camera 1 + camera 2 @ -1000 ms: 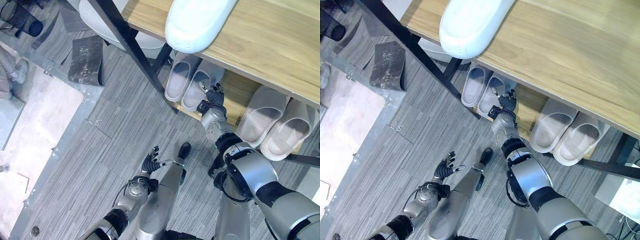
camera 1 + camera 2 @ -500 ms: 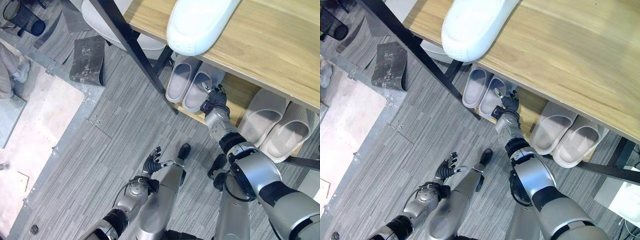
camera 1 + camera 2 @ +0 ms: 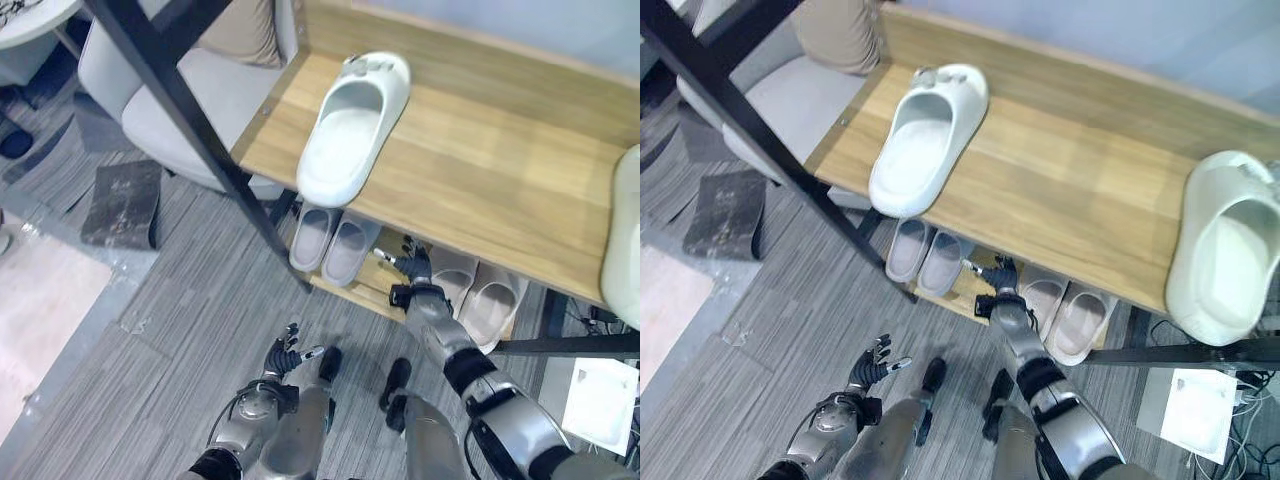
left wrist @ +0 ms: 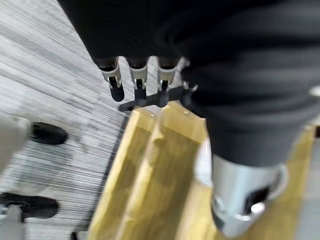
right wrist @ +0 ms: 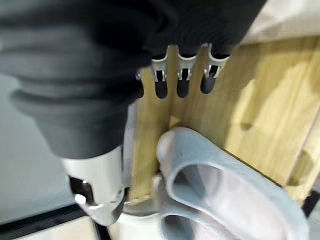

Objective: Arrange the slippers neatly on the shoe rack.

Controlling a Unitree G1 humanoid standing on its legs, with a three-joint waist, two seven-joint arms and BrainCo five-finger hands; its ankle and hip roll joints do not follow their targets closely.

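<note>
The shoe rack's wooden top shelf (image 3: pixel 480 170) carries one white slipper (image 3: pixel 350 130) at its left end and a second white slipper (image 3: pixel 1230 250) at its right end. On the lower shelf (image 3: pixel 375 285) stand a grey pair (image 3: pixel 330 240) on the left and a beige pair (image 3: pixel 470 290) on the right. My right hand (image 3: pixel 410 272) is open at the lower shelf's front, in the gap between the two pairs; in the right wrist view its straight fingers (image 5: pixel 182 75) hover over wood beside a grey slipper (image 5: pixel 225 195). My left hand (image 3: pixel 285 350) hangs open low over the floor.
A black slanted rack post (image 3: pixel 190 130) runs down to the floor on the left. Behind it are a grey seat (image 3: pixel 170 90) and a dark mat (image 3: pixel 120 205) on the grey floor. A white box (image 3: pixel 600 400) lies at the lower right.
The whole picture has shifted: the camera now takes in the top shelf and both white slippers. My right hand stays at the lower shelf between the pairs; the left hand has moved a little.
</note>
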